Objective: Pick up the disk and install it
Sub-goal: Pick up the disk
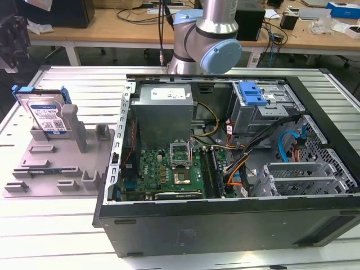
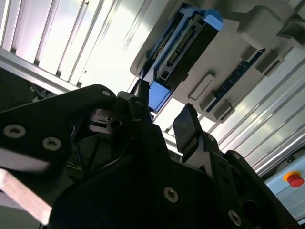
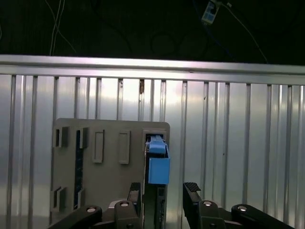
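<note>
The disk (image 1: 48, 115) is a silver hard drive with a blue-and-white label and a blue frame. It stands on edge in a grey fixture (image 1: 56, 163) at the exterior view's left. In the first wrist view the disk (image 3: 157, 164) is seen edge-on on the fixture (image 3: 105, 167), well below my gripper (image 3: 163, 190) and lined up with the gap between the fingers. The fingers stand open with nothing held. In the second wrist view the disk (image 2: 186, 38) lies beyond the open gripper (image 2: 164, 112).
An open computer case (image 1: 225, 146) fills the middle and the exterior view's right, with a motherboard (image 1: 169, 169), cables and a blue-fronted drive bay (image 1: 251, 93). The arm's base (image 1: 211, 34) rises behind the case. Everything rests on a ribbed metal table (image 1: 56, 225). A red button (image 2: 295, 179) sits by the table's edge.
</note>
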`<state>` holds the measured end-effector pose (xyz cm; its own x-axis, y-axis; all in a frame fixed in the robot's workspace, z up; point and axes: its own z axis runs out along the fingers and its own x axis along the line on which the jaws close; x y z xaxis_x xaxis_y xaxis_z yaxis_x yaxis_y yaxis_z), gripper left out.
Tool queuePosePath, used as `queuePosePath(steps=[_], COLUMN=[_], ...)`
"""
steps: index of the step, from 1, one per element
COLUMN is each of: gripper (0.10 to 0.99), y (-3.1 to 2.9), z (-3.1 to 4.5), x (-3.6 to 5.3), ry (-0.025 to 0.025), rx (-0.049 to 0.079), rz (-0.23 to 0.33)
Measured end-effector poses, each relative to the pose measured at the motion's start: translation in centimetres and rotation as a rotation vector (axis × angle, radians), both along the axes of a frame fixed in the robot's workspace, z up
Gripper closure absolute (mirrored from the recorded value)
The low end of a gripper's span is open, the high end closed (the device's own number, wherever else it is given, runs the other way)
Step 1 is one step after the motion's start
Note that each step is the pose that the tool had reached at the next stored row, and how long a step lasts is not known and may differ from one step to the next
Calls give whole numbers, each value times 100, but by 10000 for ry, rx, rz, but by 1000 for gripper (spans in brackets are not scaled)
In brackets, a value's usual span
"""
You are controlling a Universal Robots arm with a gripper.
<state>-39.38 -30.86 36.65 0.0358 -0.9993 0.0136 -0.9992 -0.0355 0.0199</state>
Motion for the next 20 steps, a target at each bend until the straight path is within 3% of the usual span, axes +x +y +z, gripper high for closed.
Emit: queuePosePath(steps=[20], gripper=[604], y=[-8], z=[-133], x=[-41], ry=[-1], rx=[0], rz=[-139])
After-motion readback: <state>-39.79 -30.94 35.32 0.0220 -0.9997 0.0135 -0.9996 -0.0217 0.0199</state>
